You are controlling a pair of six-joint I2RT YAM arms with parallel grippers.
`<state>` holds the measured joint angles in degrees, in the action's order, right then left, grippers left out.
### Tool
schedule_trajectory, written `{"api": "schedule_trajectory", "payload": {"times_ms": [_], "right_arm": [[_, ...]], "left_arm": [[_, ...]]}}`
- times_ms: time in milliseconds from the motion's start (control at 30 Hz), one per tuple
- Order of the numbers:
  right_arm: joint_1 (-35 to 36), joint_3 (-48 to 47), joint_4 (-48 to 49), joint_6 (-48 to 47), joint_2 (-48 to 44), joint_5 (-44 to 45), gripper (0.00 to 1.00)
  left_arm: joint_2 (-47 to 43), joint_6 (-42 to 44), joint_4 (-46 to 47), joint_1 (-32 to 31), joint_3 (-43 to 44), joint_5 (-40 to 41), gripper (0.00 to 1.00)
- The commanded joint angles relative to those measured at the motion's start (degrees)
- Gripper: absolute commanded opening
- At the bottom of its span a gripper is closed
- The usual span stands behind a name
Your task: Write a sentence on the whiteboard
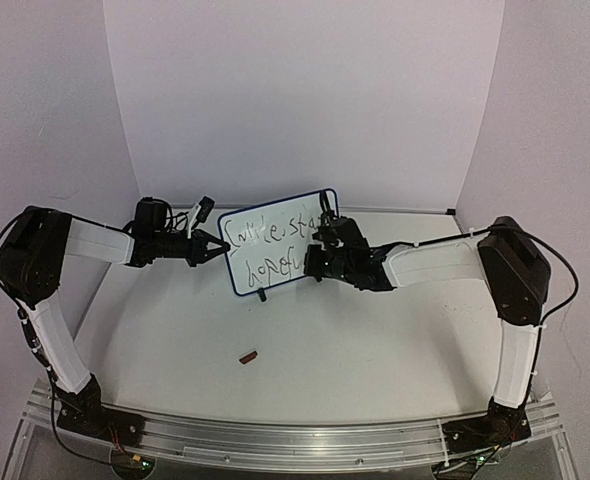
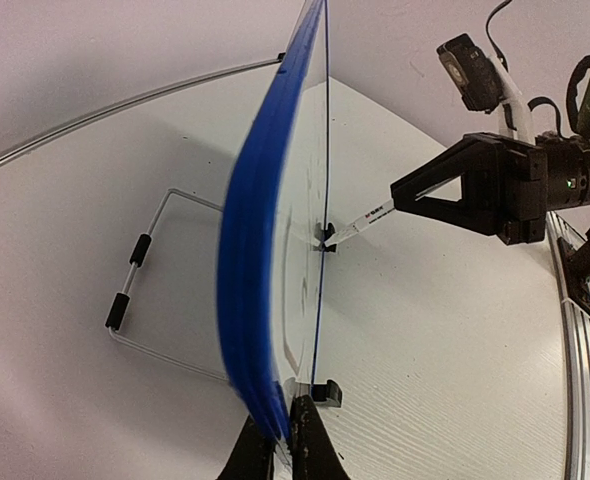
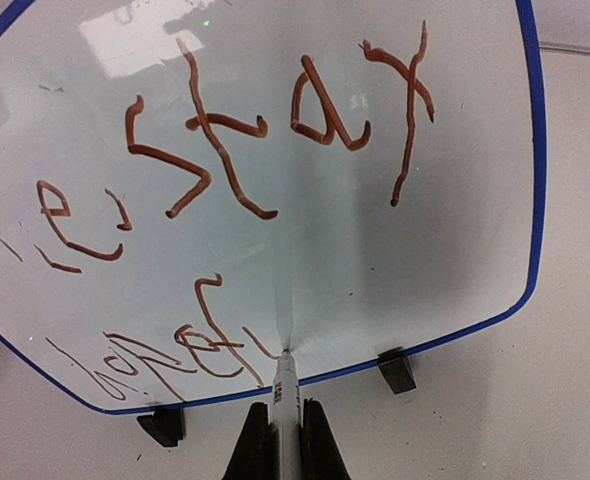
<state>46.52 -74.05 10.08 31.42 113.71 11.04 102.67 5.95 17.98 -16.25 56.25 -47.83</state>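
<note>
Between the right jaws, closed tight, we find a marker (image 3: 286,395) held along the line of the wrist. Its tip touches the whiteboard (image 3: 455,260) at the end of the lower line of the sentence (image 3: 215,123). That straight-on hold likely lets the arm press and steer the tip together. At the board's far side, the left jaws are clamped on the blue frame (image 2: 250,250) at its side edge. We judge this braces the board against the push of the tip, since it stands upright only on two small black feet (image 3: 397,370) and a bent wire stand behind it. Two lines of reddish-brown scrawl fill most of the white face, so the writing seems nearly done. Board and arms sit toward the back of the white bench (image 1: 375,350); nearer the bases lies a small dark red piece (image 1: 247,355), perhaps the marker's cap.
</note>
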Motion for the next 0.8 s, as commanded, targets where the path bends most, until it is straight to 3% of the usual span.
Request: {"api": "schedule_trajectory", "payload": {"times_ms": [0,767], "right_arm": [[-0.26,-2.89,0.81,-1.37,-2.31,2.19,0.0],[-0.25,-2.77,2.05,-2.31,-3.92,2.72,0.0]], "left_arm": [[0.19,3.74,-3.04,-0.03,-0.48,5.56,0.0],[0.07,3.75,-3.04,0.01,-0.56,5.56,0.0]]}}
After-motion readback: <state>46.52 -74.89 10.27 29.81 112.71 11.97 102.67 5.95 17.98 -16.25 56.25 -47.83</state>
